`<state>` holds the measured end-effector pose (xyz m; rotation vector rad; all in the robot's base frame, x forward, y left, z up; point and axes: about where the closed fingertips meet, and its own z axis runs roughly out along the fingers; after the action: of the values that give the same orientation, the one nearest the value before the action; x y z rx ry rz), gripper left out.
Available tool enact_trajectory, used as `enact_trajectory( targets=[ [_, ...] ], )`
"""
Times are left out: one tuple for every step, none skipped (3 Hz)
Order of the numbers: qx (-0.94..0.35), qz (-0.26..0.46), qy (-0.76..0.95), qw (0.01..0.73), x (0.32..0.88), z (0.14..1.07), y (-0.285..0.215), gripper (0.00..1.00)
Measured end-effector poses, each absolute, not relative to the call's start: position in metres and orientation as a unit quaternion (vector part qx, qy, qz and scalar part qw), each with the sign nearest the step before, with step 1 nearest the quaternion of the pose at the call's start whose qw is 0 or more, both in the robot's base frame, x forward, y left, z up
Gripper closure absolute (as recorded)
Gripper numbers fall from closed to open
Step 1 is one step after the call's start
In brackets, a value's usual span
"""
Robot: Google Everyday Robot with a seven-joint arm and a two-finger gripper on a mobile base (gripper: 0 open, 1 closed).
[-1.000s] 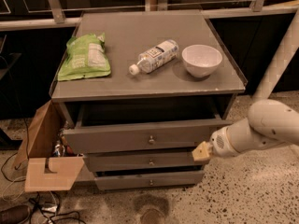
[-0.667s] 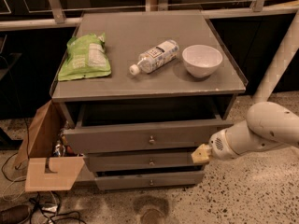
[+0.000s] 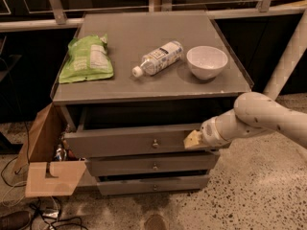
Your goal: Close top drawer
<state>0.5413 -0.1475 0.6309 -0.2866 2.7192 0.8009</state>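
The top drawer (image 3: 129, 142) is a wide grey drawer with a small round knob (image 3: 155, 143) at the centre of its front. It stands pulled out from the cabinet, with a dark gap above its front edge. My gripper (image 3: 194, 139) comes in from the right on a white arm (image 3: 259, 116). Its yellowish tip sits against the right part of the drawer front, right of the knob. Two slimmer grey drawers (image 3: 153, 166) lie below, pulled out less.
On the cabinet top (image 3: 144, 37) lie a green snack bag (image 3: 86, 60), a plastic bottle (image 3: 158, 58) on its side and a white bowl (image 3: 206, 62). An open cardboard box (image 3: 45, 152) and cables stand at the left on the speckled floor.
My gripper has moved left and forward, up to the drawer front. The drawer looks about as far out as before.
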Motion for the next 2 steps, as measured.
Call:
enact_trajectory(
  targets=[
    [-0.103, 0.285, 0.940, 0.155, 0.559, 0.625, -0.134, 1.00],
    [-0.104, 0.288, 0.938, 0.163, 0.571, 0.618, -0.126, 1.00]
  ],
)
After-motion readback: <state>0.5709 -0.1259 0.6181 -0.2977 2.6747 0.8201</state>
